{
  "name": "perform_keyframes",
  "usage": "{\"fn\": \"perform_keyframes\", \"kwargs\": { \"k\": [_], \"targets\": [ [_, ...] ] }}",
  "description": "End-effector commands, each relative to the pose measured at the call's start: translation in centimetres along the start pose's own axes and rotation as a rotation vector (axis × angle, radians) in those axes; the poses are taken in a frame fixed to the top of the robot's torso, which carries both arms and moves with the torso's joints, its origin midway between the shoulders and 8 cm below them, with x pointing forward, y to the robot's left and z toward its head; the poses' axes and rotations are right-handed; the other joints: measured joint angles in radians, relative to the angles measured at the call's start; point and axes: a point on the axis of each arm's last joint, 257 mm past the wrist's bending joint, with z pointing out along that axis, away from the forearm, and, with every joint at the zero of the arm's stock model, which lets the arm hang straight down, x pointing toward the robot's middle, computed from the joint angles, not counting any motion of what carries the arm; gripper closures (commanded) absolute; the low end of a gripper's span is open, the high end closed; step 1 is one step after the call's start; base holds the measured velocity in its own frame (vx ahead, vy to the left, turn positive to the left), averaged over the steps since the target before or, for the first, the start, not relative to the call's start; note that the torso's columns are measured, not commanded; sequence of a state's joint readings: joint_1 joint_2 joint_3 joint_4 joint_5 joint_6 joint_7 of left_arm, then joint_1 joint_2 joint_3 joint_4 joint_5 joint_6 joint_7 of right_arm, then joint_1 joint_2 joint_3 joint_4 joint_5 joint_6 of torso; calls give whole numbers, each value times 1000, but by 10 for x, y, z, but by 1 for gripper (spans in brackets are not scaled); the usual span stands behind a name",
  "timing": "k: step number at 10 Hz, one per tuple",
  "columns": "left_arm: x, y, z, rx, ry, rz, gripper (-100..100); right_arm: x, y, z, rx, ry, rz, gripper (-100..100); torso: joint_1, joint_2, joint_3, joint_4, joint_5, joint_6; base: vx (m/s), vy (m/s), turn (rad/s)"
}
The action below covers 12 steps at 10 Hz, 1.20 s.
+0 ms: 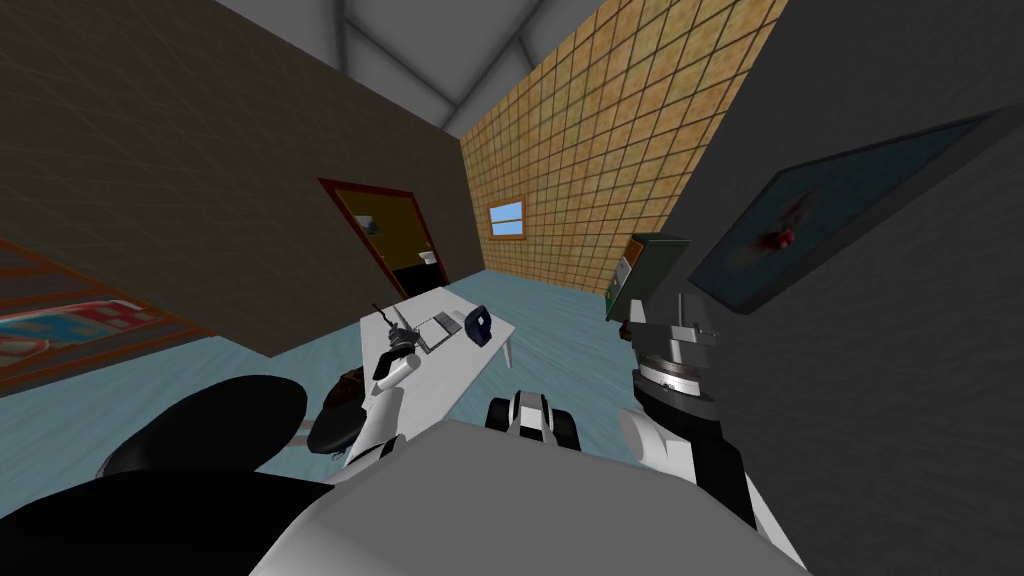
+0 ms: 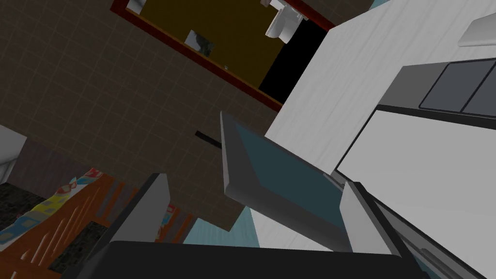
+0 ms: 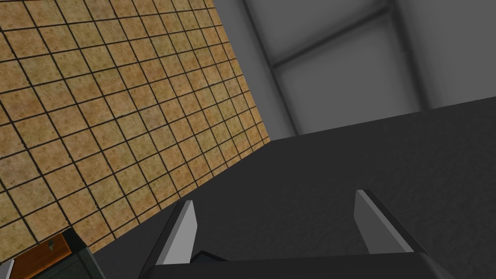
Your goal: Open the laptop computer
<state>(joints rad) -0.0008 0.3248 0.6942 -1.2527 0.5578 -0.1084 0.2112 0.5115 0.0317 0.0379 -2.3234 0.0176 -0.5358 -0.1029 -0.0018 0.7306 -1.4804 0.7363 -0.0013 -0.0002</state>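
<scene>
On the white flat table [image 1: 450, 380], at eleven o'clock, the grey teal-screened laptop [image 2: 281, 177] sits partly open. The left gripper [image 2: 255, 183] and right gripper [image 3: 274, 198] are wide open. Nothing holds the laptop, so it may fall shut.

The laptop lid [image 2: 286, 179] is standing tilted between the left gripper [image 2: 255, 181]'s spread fingers, crowding one and leaving a gap beside the other. Bare desk [image 2: 339, 72] is lying open past it. A dark blue object [image 1: 478, 325] is standing to the lid's right, and a black chair [image 1: 230, 425] is sitting beside the desk. The right gripper [image 3: 274, 198] is pointing at a dark wall [image 3: 387, 145].
</scene>
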Motion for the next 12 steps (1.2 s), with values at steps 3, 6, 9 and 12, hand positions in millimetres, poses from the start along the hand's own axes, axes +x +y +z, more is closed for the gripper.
{"fn": "perform_keyframes", "kwargs": {
  "k": [3, 6, 9, 12],
  "targets": [
    [-13, -2, 4, -33, -12, 109, 100, 0, 0, 0, 0, 0, 0, 0, -2, 4, 3, 0, 1, 0, 80, -59, 23],
    [-36, -9, 11, -85, -35, 291, 100, 0, 0, 0, 0, 0, 0, 0, 4, -1, 0, -2, 7, 7, 166, -117, 31],
    [-41, -22, 16, -74, -40, 340, 100, 0, 0, 0, 0, 0, 0, 0, 8, 1, 2, -3, 11, 8, 94, -113, 5],
    [-65, -5, 11, -131, -58, 504, 100, 0, 0, 0, 0, 0, 0, 0, 9, 2, 2, -2, 7, -3, 155, -74, 31]
  ]
}}
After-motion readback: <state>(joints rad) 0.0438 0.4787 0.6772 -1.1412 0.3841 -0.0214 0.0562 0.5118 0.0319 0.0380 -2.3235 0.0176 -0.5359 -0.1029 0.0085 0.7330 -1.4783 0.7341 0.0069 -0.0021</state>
